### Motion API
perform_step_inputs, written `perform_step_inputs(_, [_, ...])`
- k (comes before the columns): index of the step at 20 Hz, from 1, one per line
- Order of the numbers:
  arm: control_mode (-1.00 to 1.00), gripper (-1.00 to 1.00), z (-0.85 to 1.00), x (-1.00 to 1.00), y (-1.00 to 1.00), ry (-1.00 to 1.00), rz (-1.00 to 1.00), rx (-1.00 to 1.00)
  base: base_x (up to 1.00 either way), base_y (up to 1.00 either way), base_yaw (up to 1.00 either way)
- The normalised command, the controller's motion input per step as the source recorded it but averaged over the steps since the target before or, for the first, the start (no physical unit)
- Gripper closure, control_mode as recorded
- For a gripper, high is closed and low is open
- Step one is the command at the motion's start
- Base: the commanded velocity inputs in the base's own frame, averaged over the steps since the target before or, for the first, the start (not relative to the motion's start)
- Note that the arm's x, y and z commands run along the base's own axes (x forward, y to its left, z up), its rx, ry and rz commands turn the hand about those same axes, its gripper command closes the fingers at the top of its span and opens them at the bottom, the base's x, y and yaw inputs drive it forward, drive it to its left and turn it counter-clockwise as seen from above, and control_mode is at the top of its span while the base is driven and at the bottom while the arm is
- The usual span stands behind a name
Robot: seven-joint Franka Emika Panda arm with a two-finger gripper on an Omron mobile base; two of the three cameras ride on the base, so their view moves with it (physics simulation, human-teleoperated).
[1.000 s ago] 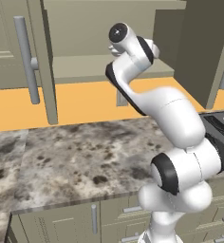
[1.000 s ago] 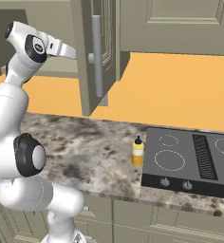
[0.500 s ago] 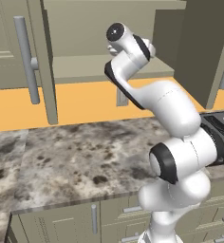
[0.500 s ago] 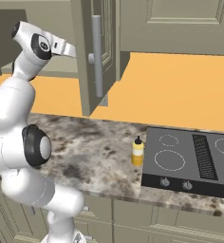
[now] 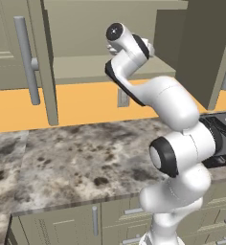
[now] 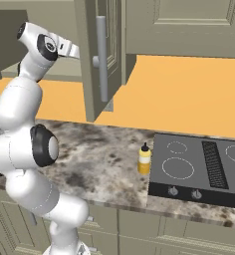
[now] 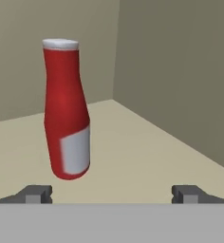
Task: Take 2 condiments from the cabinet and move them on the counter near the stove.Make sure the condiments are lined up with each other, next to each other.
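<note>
The red condiment bottle (image 7: pixel 66 109) with a white cap stands upright on the cabinet shelf (image 7: pixel 142 152), near the back corner. My gripper (image 7: pixel 113 194) is open in front of it. The bottle is ahead and left of centre, apart from both fingertips (image 7: pixel 35 193). My arm reaches up into the open wall cabinet (image 5: pixel 86 69). The yellow condiment bottle (image 6: pixel 145 159) with a black nozzle stands upright on the counter (image 6: pixel 104 159), right beside the left edge of the stove (image 6: pixel 199 164).
An open cabinet door (image 6: pixel 92 74) with a long bar handle (image 6: pixel 102 55) hangs just right of my hand. Another open door (image 5: pixel 43 62) and handle (image 5: pixel 26 57) stand to the left. An orange wall runs behind the counter (image 5: pixel 86 153).
The arm's lower links and elbow have swung while the hand stayed at the cabinet shelf. The gripper stayed open. The yellow bottle has not moved.
</note>
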Motion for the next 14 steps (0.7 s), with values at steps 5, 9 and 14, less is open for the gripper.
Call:
perform_step_inputs(5, [-1.00, -1.00, -0.06, 0.24, 0.00, 0.01, -0.01, 0.00, 0.00, 0.00, 0.00])
perform_step_inputs(9, [-1.00, -1.00, -0.04, 0.21, 0.00, 0.01, -0.01, 0.00, 0.00, 0.00, 0.00])
perform_step_inputs(14, [-1.00, -1.00, -0.02, 0.23, 0.00, 0.02, -0.01, 0.00, 0.00, 0.00, 0.00])
